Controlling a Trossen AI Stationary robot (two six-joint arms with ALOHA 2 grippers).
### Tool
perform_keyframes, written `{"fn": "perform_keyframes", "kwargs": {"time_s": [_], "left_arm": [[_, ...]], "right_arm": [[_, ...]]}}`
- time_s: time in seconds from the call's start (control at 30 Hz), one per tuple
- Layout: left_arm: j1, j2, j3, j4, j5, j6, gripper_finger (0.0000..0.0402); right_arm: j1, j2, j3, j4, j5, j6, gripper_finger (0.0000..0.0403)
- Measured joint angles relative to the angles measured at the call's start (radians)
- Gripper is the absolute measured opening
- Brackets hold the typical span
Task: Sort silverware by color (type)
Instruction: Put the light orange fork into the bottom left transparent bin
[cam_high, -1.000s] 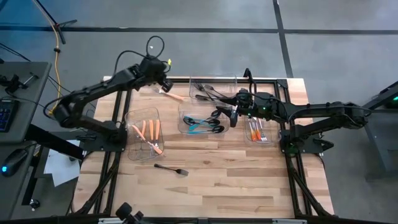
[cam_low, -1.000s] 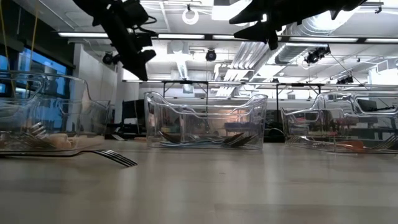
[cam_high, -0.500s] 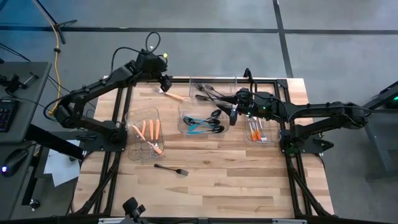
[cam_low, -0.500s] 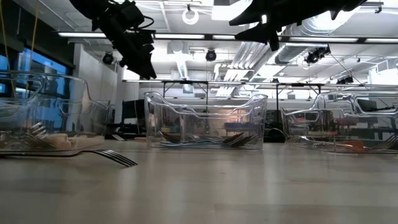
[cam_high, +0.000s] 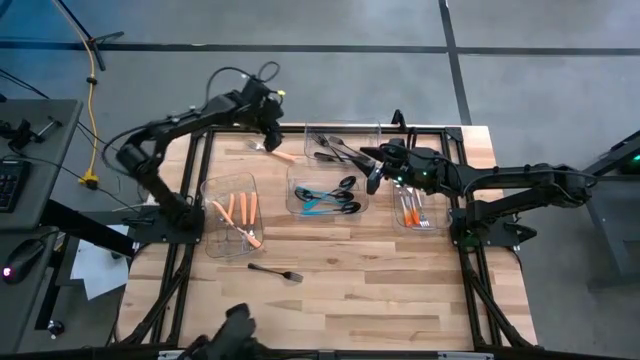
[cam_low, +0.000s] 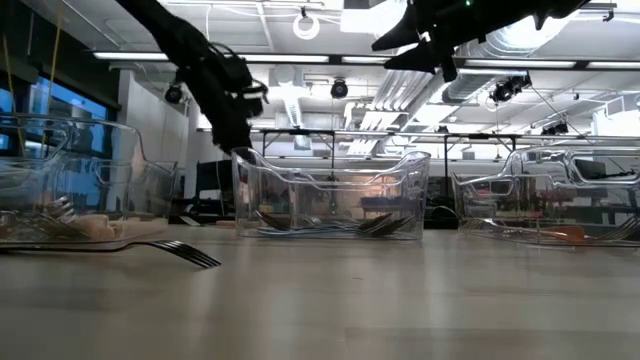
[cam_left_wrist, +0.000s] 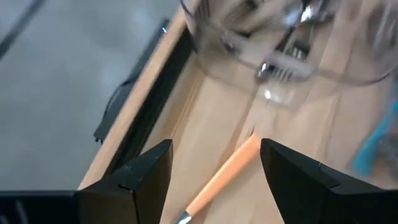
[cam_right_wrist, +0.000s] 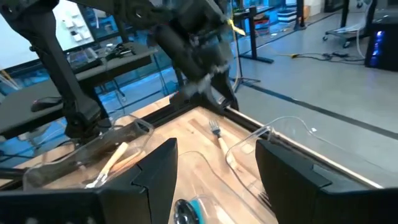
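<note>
An orange-handled fork (cam_high: 283, 154) lies flat on the wood near the table's far edge, just left of the far clear bin (cam_high: 312, 130). My left gripper (cam_high: 272, 140) stands open close above it. In the left wrist view the orange handle (cam_left_wrist: 224, 177) shows between the two spread fingers, which do not touch it. My right gripper (cam_high: 368, 178) hovers open and empty over the gap between the far bin and the middle bin (cam_high: 296, 175), which holds teal pieces. A black fork (cam_high: 275, 271) lies loose on the table toward the near side.
A left bin (cam_high: 212, 190) holds several orange-handled pieces, and a right bin (cam_high: 432, 225) holds a few more. The far bin holds black pieces. Bare wood stretches across the near half of the table around the black fork (cam_low: 170, 250).
My left gripper has opened and come down toward the orange-handled fork at the far edge, shifting a little toward the table's right. The fork and the other silverware have stayed where they were.
</note>
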Motion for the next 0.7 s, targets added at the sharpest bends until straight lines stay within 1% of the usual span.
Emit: {"fn": "perform_keyframes", "kwargs": {"time_s": [0.17, 0.23, 0.33, 0.43, 0.5, 0.6, 0.7], "left_arm": [[-0.007, 0.142, 0.042, -0.081, 0.024, 0.180, 0.0230], [-0.010, 0.179, 0.043, -0.111, 0.048, 0.255, 0.0230], [-0.020, 0.225, 0.043, -0.140, 0.044, 0.332, 0.0230], [-0.029, 0.252, 0.042, -0.142, 0.040, 0.382, 0.0230], [-0.034, 0.264, 0.042, -0.128, 0.020, 0.413, 0.0230], [-0.040, 0.286, 0.042, -0.097, -0.031, 0.429, 0.0230], [-0.041, 0.309, 0.042, -0.096, -0.035, 0.449, 0.0230]], "right_arm": [[0.000, 0.000, 0.000, -0.001, 0.010, -0.004, 0.0201], [0.000, 0.000, 0.000, -0.001, 0.010, -0.004, 0.0201], [0.000, 0.000, 0.000, -0.001, 0.010, -0.004, 0.0201], [0.000, 0.000, 0.000, -0.003, 0.011, -0.004, 0.0201], [0.000, 0.000, 0.000, -0.005, 0.024, -0.005, 0.0201], [0.000, 0.000, 0.000, -0.008, 0.042, -0.005, 0.0201], [0.000, 0.000, 0.000, -0.009, 0.043, -0.005, 0.0201]]}}
